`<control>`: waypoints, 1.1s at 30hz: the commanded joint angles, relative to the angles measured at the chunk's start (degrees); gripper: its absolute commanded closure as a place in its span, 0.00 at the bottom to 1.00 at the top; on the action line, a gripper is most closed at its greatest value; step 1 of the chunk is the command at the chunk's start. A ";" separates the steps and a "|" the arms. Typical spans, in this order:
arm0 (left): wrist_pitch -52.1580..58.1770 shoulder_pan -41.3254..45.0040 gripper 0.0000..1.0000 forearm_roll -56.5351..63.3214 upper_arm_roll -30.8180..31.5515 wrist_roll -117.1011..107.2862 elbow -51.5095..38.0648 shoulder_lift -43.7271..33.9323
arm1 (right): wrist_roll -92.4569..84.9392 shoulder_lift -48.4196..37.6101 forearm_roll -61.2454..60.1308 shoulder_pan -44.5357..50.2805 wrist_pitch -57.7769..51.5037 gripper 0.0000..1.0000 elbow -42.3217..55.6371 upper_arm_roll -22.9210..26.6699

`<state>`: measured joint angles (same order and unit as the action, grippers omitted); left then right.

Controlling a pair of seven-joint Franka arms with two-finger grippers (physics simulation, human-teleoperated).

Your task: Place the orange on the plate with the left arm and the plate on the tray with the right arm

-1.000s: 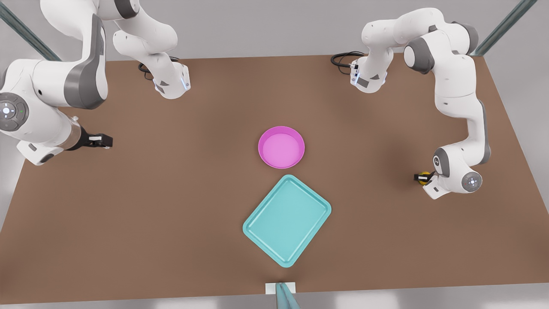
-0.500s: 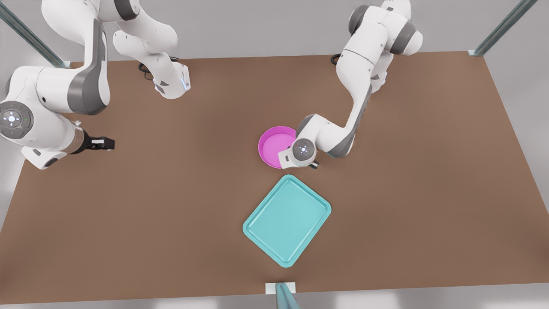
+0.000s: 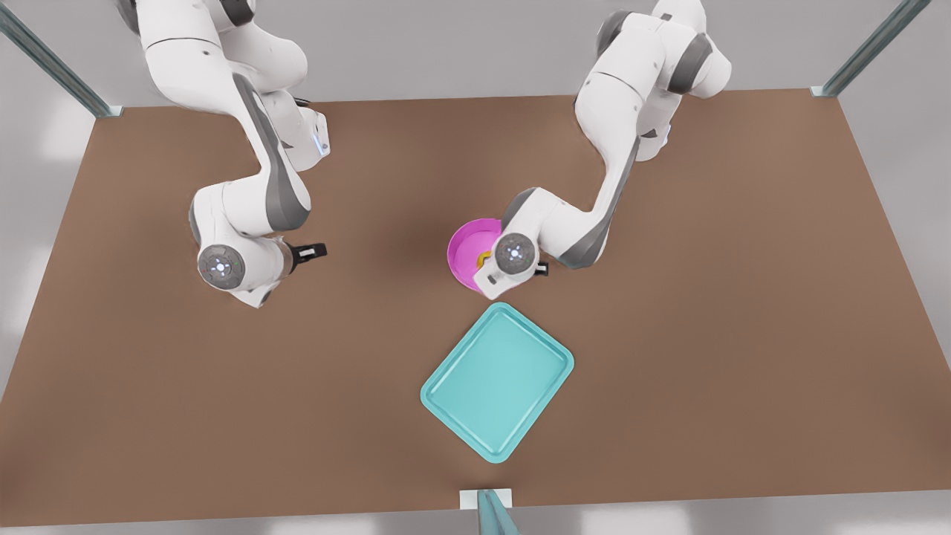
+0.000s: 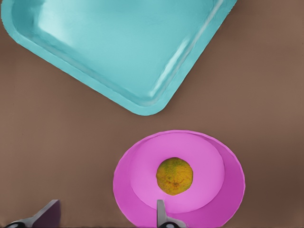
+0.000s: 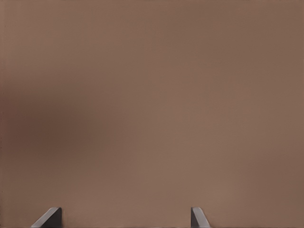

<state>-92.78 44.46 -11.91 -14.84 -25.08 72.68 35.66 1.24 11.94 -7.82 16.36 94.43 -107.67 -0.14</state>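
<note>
Left wrist view: my left gripper point(image 4: 105, 214) hangs above the pink plate point(image 4: 142, 190), fingers spread, the orange point(image 4: 175, 176) lying free at its centre, beside the teal tray point(image 4: 118, 42). My right gripper point(image 5: 124, 217), fingers apart, hovers over bare brown table point(image 5: 152, 95).

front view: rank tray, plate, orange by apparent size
1. tray, largest
2. plate, partly covered by the left gripper
3. orange, smallest, only a sliver visible in the plate
</note>
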 commanded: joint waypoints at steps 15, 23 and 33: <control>13.42 -39.72 0.00 16.13 20.64 17.08 3.26 -24.93 | 37.79 8.80 -21.80 10.27 62.98 0.00 -17.75 -13.05; 12.89 -39.54 0.00 16.48 20.55 16.64 3.70 -25.29 | 31.02 13.19 -22.06 10.36 62.98 0.00 -16.17 -14.01; 13.24 -39.54 0.00 16.65 20.29 16.73 3.96 -25.46 | 21.00 16.09 -21.98 11.94 62.63 0.00 -14.32 -16.21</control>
<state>-79.72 4.97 4.68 5.49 -11.23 76.67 10.26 26.83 27.85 -29.74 28.24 156.81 -122.15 -16.30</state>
